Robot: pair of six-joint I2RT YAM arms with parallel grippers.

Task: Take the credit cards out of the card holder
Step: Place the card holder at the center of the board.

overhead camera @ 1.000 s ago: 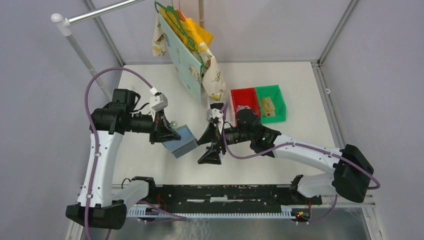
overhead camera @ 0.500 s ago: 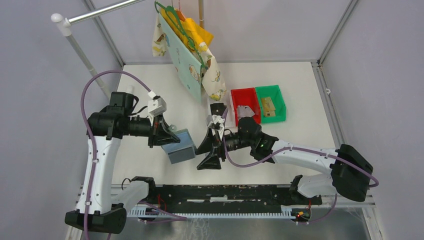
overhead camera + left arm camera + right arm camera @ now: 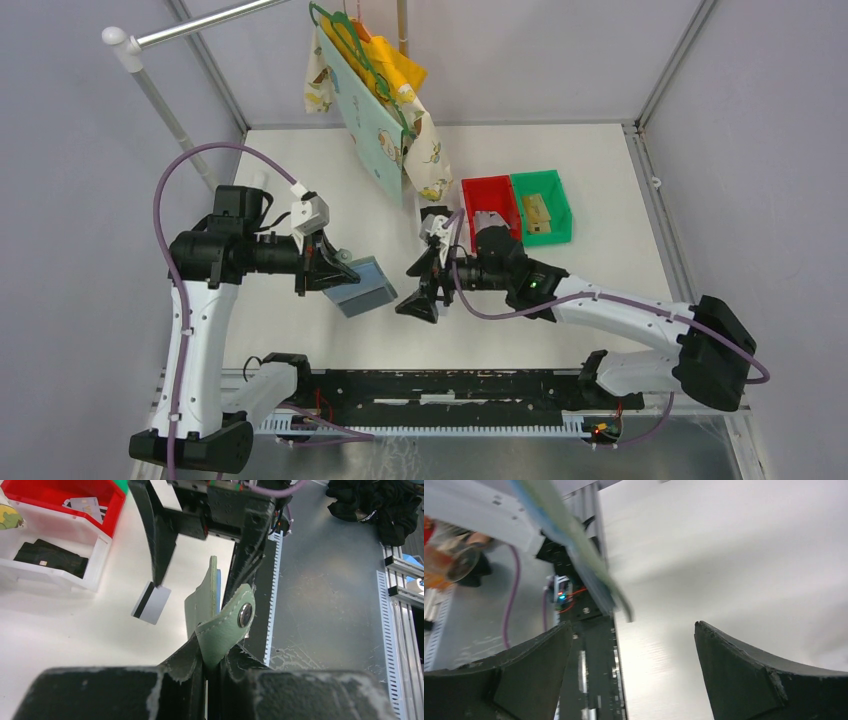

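Note:
My left gripper [image 3: 345,275] is shut on the snap tab of the grey-green card holder [image 3: 365,288] and holds it above the table. In the left wrist view the card holder [image 3: 216,625] stands edge-on in my left gripper [image 3: 212,662]. My right gripper [image 3: 405,292] is open and empty just right of the holder. In the right wrist view, my right gripper [image 3: 634,645] has its jaws spread wide and the blurred holder [image 3: 574,550] sits ahead of it. A pale grey card [image 3: 151,602] with a dark stripe lies by one right finger [image 3: 159,545]. I cannot tell whether it rests on the table.
A red bin [image 3: 478,190] holds a pale card and a green bin [image 3: 556,195] a tan card at centre right. A white bin [image 3: 95,550] holds a black object. Clothes [image 3: 385,110] hang from a rail at the back. The black base rail [image 3: 450,390] runs along the near edge.
My left gripper has barely moved and still holds the holder. My right gripper has shifted slightly toward the far side and stays open.

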